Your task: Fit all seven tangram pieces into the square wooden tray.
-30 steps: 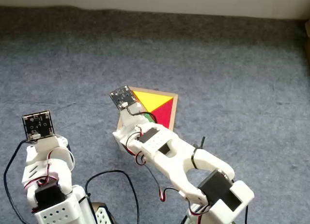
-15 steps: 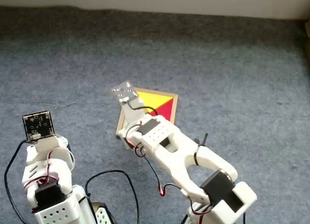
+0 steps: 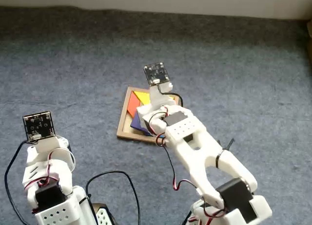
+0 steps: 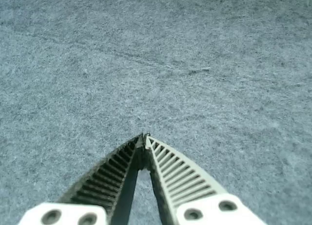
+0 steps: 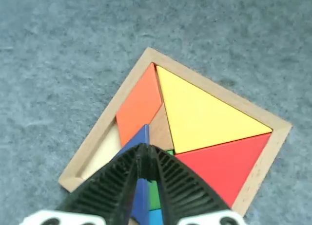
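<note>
Tangram pieces lie in the square wooden tray on the grey carpet.
A yellow triangle, red triangle, orange piece and blue piece sit inside. The right gripper hangs over the blue piece, fingers pressed together and empty. The left gripper, fingers likewise closed on nothing, is over bare carpet well apart.

An indoor room: grey carpet runs to a pale wall.

Soft, even light covers the grey carpet, which is slightly dimmer along its far edge. Shadows are faint and diffuse. A thin dark line runs inside the tray rim, and the tangram pieces look matte and evenly lit.
</note>
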Controlling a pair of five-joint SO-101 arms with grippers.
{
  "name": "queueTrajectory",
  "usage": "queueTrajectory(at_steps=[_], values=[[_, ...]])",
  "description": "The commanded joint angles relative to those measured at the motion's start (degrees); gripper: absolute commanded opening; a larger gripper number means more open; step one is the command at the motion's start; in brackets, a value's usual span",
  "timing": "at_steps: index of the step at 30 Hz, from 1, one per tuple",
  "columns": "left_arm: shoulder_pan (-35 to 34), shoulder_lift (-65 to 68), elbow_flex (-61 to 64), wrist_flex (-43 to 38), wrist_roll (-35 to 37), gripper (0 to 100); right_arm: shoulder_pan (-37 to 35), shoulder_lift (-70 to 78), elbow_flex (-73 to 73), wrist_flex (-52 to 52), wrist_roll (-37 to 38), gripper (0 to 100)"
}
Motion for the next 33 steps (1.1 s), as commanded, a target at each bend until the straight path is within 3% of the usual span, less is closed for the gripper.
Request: queueTrajectory(at_steps=[1, 6, 12, 33], values=[[-0.40, -2.24, -0.40, -1.23, -0.53, 3, 1.36, 2.68, -0.22, -2.51, -0.18, 1.3], [-0.40, -2.24, 0.04, -1.32, -0.53, 3, 1.19, 5.85, -1.01, -2.42, -0.18, 1.3], [-0.40, -2.24, 0.40, -2.29, -2.37, 3, -0.92, 5.67, -1.01, -2.42, 7.65, 1.3], [-0.40, -2.24, 0.40, -2.29, -2.37, 3, -4.62, 5.58, -1.10, -2.42, 8.09, 1.3]])
